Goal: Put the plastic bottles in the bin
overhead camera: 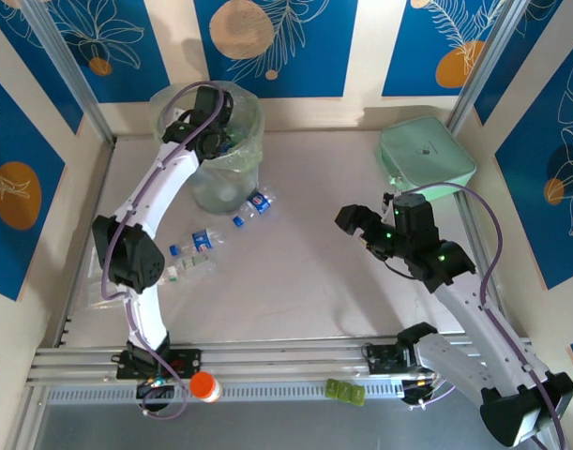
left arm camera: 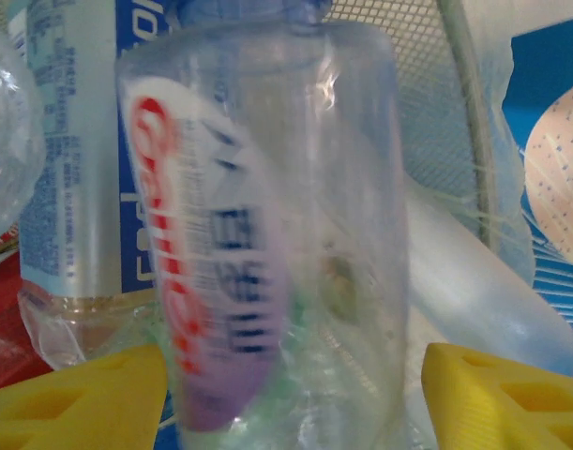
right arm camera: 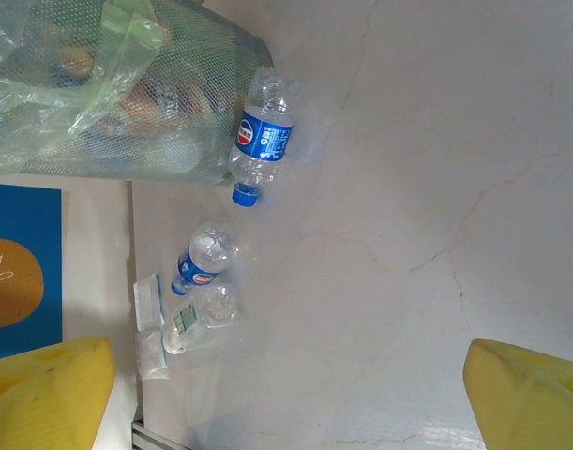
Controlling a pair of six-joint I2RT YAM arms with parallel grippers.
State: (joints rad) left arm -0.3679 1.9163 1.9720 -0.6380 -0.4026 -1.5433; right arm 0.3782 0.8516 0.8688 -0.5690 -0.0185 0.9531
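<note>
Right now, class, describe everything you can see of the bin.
The bin is tall, round and pale green, its translucent wall finely meshed, lined with a thin crumpled bag spilling over the rim. It stands upright at the far left of the table. Bottles lie inside it. The left tool reaches into its mouth; a blue-labelled bottle lies at its base.
</note>
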